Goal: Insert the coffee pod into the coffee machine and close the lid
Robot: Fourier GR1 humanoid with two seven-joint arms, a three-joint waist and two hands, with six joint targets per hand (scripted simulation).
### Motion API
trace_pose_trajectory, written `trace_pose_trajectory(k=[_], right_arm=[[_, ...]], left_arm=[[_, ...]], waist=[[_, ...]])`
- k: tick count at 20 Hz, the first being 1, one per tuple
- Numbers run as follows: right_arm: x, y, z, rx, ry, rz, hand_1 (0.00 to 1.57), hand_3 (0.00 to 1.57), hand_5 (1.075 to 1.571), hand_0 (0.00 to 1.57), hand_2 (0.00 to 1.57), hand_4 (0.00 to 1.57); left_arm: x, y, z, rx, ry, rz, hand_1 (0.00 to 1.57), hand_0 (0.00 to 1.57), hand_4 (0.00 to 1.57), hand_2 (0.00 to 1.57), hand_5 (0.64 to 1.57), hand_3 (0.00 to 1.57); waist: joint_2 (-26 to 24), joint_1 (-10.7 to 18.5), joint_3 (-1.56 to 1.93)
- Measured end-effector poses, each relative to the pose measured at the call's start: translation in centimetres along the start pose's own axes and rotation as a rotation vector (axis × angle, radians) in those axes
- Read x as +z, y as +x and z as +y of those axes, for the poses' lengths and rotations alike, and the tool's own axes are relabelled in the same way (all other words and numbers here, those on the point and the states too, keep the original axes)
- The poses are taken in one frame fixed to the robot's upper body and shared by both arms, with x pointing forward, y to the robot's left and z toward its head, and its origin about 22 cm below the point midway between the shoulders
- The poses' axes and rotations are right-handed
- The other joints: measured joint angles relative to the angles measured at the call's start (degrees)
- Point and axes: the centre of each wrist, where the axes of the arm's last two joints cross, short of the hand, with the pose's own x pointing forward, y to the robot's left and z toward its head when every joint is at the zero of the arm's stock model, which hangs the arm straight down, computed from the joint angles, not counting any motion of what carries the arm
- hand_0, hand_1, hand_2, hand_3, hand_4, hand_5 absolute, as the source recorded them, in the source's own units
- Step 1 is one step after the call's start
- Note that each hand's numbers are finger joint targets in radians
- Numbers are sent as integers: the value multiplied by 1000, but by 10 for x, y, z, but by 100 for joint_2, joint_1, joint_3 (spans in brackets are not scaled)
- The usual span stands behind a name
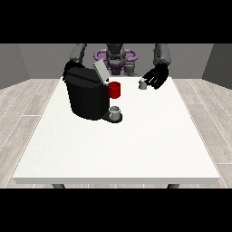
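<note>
The robot hand at the view's right hangs low over the far edge of the white counter, its fingers curled round a small grey coffee pod. To the left stands the black coffee machine, its lid tilted up, with a red part on its front and a grey cup below. The other hand shows behind the machine.
</note>
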Motion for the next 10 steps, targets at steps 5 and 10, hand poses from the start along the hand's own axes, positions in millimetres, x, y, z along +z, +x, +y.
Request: trace_pose_trajectory(k=[5,10], right_arm=[[-4,9,6,-10,19,-15,0,0,1571,0,0,495],[-5,13,9,-14,38,-35,0,0,1571,0,0,526]], left_arm=[[-8,12,6,-3,18,-10,1255,1255,556,1332,1571,1288],[-20,32,39,-8,48,-20,1072,1072,520,1218,1571,1232]], waist=[[26,-150,-1],[23,-303,-1]])
